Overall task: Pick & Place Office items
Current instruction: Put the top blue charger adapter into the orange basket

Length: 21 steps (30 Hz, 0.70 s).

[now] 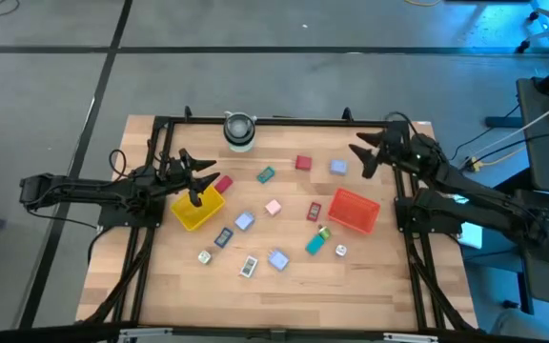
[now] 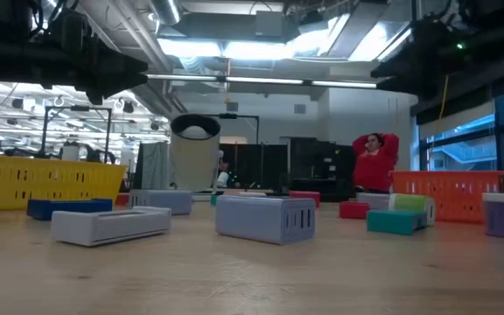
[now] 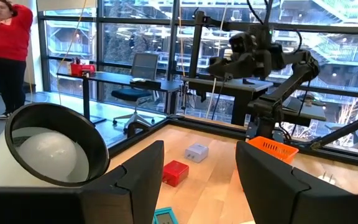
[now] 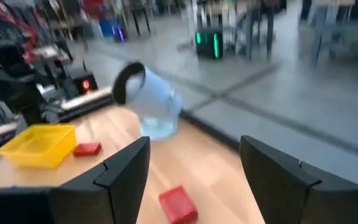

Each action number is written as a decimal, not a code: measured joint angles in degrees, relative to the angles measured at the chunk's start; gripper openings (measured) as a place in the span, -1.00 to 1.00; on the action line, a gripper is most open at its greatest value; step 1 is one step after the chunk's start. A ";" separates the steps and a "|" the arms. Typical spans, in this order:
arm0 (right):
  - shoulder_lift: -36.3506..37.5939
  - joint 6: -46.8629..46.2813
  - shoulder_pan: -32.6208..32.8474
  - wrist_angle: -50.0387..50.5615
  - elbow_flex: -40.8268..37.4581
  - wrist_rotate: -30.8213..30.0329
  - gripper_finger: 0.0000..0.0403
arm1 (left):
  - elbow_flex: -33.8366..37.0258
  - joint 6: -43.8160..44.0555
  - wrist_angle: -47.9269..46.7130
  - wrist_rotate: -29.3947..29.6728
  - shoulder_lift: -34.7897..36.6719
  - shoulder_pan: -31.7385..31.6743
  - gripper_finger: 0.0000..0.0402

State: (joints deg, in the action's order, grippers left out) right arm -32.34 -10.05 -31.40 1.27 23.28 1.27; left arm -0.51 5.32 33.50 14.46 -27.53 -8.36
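— What do we find in the trays?
— The yellow tray point(image 1: 196, 210) and orange tray point(image 1: 355, 211) both look empty; the office items point(image 1: 273, 207) lie scattered on the tabletop point(image 1: 284, 286) between them.
— And the hands?
— The left hand point(image 1: 196, 181) above the yellow tray and the right hand point(image 1: 362, 157) both stand apart, holding nothing.

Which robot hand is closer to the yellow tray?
Left. The left gripper hangs open right over the yellow tray's top edge, while the right gripper, also open, is far across the table, up near the pale blue block.
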 joint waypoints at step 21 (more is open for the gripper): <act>-28.97 9.36 -1.21 23.80 19.35 4.27 0.25 | 0.00 -2.22 -1.17 0.02 0.00 0.02 -0.02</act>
State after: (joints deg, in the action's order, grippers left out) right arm -61.31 -0.69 -32.61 25.07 42.63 5.54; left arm -0.51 3.10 32.33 14.48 -27.53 -8.34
